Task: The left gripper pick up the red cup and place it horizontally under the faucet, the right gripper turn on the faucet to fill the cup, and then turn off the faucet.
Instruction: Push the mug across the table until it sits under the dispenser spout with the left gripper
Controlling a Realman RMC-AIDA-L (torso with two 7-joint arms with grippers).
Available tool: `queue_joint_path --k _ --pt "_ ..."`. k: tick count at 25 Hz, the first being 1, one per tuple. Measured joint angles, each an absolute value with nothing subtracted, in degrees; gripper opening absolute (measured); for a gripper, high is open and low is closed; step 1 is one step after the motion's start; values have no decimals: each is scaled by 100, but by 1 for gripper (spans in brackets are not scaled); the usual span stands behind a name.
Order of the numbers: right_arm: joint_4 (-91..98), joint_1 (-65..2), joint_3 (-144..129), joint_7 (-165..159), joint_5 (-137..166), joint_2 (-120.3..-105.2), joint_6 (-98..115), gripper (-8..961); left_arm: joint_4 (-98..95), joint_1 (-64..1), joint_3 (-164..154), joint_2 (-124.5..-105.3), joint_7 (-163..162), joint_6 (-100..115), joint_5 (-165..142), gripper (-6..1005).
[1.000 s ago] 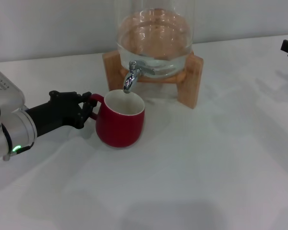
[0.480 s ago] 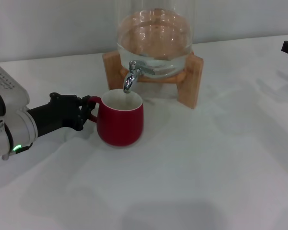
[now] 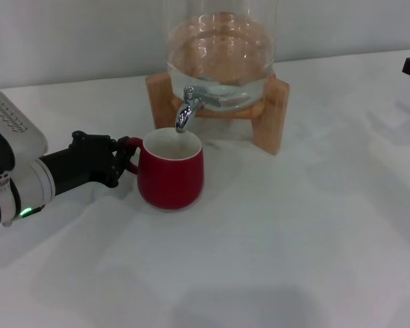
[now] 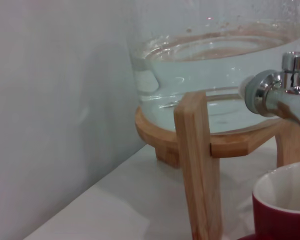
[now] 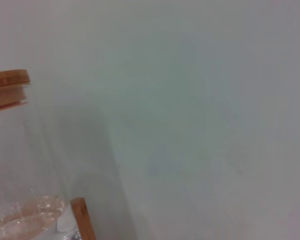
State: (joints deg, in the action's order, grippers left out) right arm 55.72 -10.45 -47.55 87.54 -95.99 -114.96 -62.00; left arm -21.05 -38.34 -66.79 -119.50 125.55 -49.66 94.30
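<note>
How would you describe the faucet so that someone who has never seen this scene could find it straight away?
Look for the clear glass water dispenser on its wooden stand at the back of the white table. The faucet juts from the front of the glass just above the stand, spout pointing down over the red cup. It is the only shiny chrome part there.

Three cameras, one dispenser shared.
Head looks down on the left gripper (image 3: 125, 158); left wrist sits close, facing the wooden stand (image 4: 197, 165); right wrist faces wall.
</note>
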Motion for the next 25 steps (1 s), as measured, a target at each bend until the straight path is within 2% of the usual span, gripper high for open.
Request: queue_joint_path --k 10,25 --pt "5566 -1085 -4754 8758 -9615 -11496 -6171 794 -2105 -3832 -6732 -11949 12562 -4924 9438 104" --pt "5554 -1128 -4754 8763 -9624 -11496 -6116 794 -2110 -3832 -6732 -11944 12568 -4824 9467 173"
